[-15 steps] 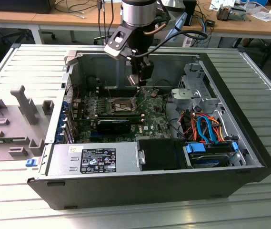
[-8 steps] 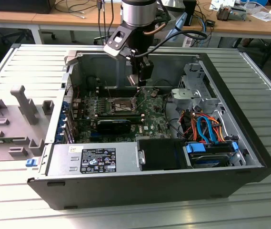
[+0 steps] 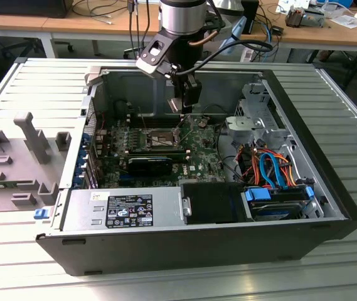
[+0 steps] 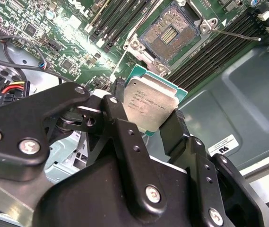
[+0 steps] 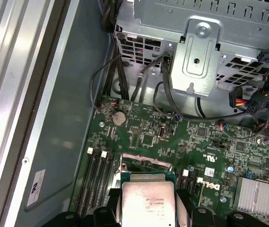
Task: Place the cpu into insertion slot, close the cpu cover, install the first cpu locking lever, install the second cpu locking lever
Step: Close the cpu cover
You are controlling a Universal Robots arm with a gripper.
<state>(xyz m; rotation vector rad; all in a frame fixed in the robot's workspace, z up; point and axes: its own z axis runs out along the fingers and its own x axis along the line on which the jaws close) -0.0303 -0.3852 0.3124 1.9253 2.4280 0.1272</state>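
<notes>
My gripper (image 4: 148,112) is shut on the cpu (image 4: 151,100), a flat square chip with a dull silver top and a green rim, pinched by its two opposite edges. It hangs above the green board, apart from the insertion slot (image 4: 172,32). The slot lies open with its dark pin field bare. The silvery cpu cover (image 4: 146,56) stands raised along the slot's side. Two thin locking levers (image 4: 233,34) stick out loose from the slot's corners. In the first wrist view the cpu (image 5: 148,201) hides part of the slot. In the exterior view the gripper (image 3: 183,108) hovers behind the slot (image 3: 156,138).
The open computer case (image 3: 329,188) walls the board in on all sides. A metal drive cage (image 3: 260,122) with orange and blue cables stands at the exterior view's right. Black memory slots (image 4: 219,45) flank the socket. A power supply (image 3: 128,210) lies in front. A grey fixture (image 3: 21,157) sits outside the case.
</notes>
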